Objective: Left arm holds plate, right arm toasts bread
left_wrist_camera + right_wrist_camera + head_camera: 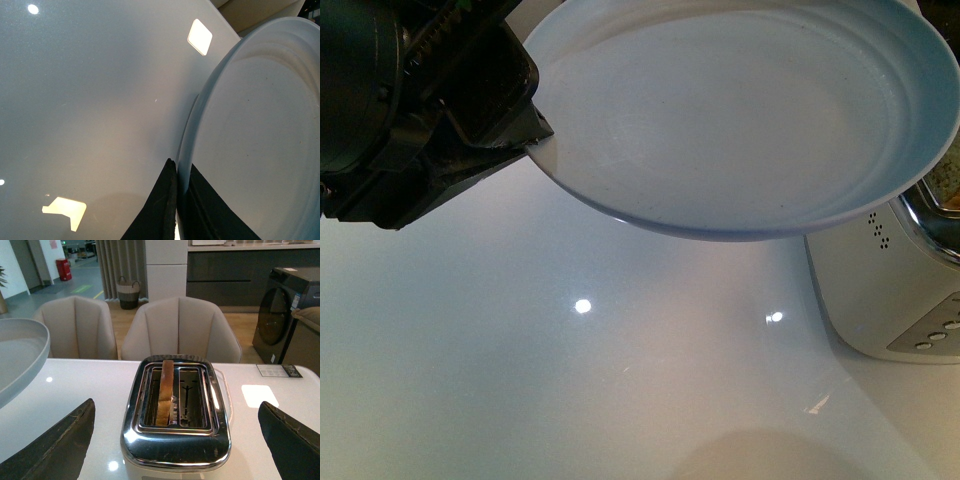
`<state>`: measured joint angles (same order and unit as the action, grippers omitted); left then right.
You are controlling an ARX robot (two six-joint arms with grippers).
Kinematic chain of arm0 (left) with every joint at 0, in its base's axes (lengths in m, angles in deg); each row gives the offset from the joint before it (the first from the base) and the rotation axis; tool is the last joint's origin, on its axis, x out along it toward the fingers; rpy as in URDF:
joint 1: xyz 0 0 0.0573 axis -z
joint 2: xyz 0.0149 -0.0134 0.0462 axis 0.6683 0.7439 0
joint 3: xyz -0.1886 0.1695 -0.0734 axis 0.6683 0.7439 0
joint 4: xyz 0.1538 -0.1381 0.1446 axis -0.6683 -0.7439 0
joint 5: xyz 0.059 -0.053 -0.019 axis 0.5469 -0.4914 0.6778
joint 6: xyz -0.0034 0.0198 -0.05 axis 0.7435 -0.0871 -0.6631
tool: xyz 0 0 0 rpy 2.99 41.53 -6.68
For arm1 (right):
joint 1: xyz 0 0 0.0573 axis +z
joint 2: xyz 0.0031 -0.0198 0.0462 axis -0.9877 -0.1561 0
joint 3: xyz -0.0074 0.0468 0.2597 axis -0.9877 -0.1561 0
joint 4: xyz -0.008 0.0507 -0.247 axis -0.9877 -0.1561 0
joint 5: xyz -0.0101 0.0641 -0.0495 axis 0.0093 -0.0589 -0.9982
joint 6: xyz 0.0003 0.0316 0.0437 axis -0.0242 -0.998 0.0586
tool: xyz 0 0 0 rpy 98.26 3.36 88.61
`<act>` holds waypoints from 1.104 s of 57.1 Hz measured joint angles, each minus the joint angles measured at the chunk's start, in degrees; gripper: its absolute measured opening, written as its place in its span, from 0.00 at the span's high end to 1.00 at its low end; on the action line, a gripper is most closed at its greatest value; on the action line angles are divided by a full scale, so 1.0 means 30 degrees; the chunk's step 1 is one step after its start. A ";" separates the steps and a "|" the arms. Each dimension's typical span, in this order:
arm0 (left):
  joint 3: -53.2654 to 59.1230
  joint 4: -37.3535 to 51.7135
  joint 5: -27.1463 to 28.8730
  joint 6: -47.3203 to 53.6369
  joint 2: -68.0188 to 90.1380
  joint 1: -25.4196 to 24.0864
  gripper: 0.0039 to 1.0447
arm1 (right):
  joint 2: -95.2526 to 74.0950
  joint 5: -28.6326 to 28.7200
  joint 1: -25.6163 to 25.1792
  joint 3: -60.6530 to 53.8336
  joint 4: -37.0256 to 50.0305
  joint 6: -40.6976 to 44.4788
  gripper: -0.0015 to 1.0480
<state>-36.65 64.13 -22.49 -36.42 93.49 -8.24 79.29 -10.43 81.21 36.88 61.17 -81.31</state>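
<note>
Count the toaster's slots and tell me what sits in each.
2. The slot nearer the plate holds the bread, standing on edge; the other slot beside it is empty. The toaster shows no more.

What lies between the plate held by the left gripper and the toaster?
Nothing but bare white tabletop, seen in the right wrist view between the plate and the toaster.

Wide room on the white table (pixel 570 390) under the plate (pixel 750 110) held aloft, a gripper could pass there. Over on the right the toaster (pixel 880 290) blocked the way. Bread (pixel 165 387) filled one of its slots; the neighbouring slot was free. Air above the toaster was open, plate rim hanging off to one side, apart
</note>
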 joint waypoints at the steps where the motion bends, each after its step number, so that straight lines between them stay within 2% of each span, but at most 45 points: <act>1: 0.0000 0.0000 0.0000 0.0000 0.0000 0.0000 0.97 | 0.0000 0.0000 0.0000 0.0000 0.0000 0.0000 0.09; 21: 0.0000 0.0007 0.0022 -0.0007 0.0000 0.0000 0.97 | 0.0000 0.0000 0.0000 0.0000 0.0000 0.0000 0.09; 28: 0.0583 0.2987 0.2871 -0.0182 -0.0058 0.0277 0.97 | 0.0000 0.0000 0.0000 0.0000 0.0000 0.0000 0.09; 39: 0.0721 0.3337 0.2579 -0.0051 -0.0685 -0.0044 0.97 | 0.0007 -0.0007 0.0000 0.0000 0.0000 0.0000 0.09; 51: 0.1362 0.2623 0.1020 0.1348 -0.1749 -0.2506 0.97 | 0.0007 -0.0007 0.0000 0.0000 0.0000 0.0000 0.09; 63: 0.2776 0.1938 -0.1319 0.4430 -0.2645 -0.7533 0.97 | 0.0007 -0.0007 0.0000 0.0000 0.0000 0.0000 0.09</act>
<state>-28.33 69.95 -26.44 -23.14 85.55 -30.84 79.31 -10.45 81.21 36.88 61.17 -81.31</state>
